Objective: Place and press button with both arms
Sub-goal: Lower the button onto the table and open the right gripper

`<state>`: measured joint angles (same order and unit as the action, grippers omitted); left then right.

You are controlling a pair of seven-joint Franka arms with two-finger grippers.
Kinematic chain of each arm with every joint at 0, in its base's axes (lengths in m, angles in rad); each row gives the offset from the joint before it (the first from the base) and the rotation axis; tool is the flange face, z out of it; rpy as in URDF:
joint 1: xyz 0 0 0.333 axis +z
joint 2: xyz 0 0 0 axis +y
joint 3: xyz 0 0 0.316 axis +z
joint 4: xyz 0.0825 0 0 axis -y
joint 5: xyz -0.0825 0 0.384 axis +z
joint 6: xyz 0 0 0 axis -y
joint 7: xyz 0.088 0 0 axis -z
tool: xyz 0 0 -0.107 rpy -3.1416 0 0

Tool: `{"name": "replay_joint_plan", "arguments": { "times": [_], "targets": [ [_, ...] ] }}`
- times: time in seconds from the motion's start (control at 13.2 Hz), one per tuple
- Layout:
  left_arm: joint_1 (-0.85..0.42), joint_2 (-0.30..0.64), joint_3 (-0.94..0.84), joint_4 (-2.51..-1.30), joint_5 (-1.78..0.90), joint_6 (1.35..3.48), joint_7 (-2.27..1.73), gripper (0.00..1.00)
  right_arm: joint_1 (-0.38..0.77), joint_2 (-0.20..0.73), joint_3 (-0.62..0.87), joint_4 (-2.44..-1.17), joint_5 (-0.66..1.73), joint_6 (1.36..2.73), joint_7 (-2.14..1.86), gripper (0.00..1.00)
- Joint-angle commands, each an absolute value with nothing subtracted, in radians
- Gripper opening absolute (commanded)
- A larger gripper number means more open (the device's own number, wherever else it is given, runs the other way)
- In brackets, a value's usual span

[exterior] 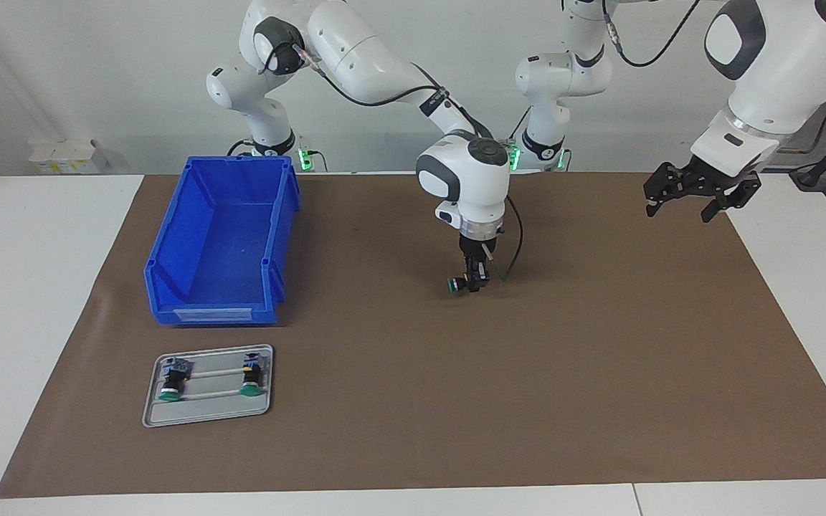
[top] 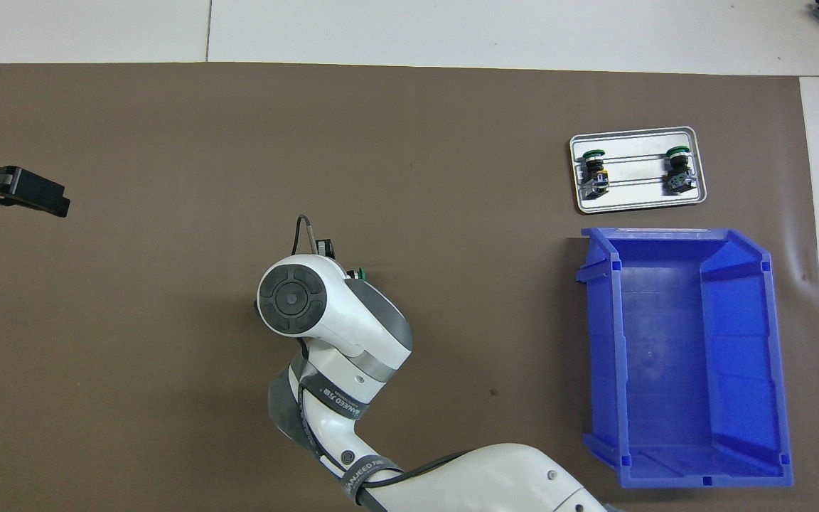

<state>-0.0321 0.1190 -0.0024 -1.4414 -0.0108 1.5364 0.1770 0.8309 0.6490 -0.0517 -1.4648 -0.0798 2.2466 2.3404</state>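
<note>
The right gripper (exterior: 472, 283) hung low over the middle of the tabletop (exterior: 599, 344), jaws pinching the button (exterior: 453, 285) sideways. The left gripper (exterior: 700, 197) waited, jaws spread, above the tabletop's edge at the left arm's end

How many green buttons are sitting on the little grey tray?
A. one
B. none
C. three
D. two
D. Two buttons lie on the grey tray, which sits farther from the robots than the blue bin; a third button is off the tray, gripped in the right hand over the middle of the brown mat.
</note>
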Motion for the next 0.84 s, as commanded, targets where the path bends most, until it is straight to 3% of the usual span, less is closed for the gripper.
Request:
{"name": "replay_joint_plan", "arguments": {
  "times": [0.0, 0.23, 0.3, 0.53, 0.76],
  "targets": [
    [-0.028, 0.092, -0.002, -1.477, -0.020, 1.557, 0.170, 1.00, 0.838, 0.627, -0.052, -1.523, -0.106, 2.296, 2.384, 0.05],
    [-0.028, 0.092, -0.002, -1.477, -0.020, 1.557, 0.170, 1.00, 0.833, 0.627, -0.054, -1.526, -0.113, 2.306, 2.364, 0.92],
    [-0.028, 0.092, -0.002, -1.476, -0.020, 1.557, 0.170, 1.00, 0.830, 0.627, -0.054, -1.517, -0.130, 2.292, 2.330, 1.00],
    [-0.028, 0.092, -0.002, -1.477, -0.020, 1.557, 0.170, 1.00, 0.819, 0.588, -0.060, -1.514, -0.153, 2.280, 2.234, 1.00],
    [-0.028, 0.092, -0.002, -1.477, -0.020, 1.557, 0.170, 1.00, 0.758, 0.476, -0.058, -1.542, -0.153, 2.238, 2.133, 1.00]
  ]
}}
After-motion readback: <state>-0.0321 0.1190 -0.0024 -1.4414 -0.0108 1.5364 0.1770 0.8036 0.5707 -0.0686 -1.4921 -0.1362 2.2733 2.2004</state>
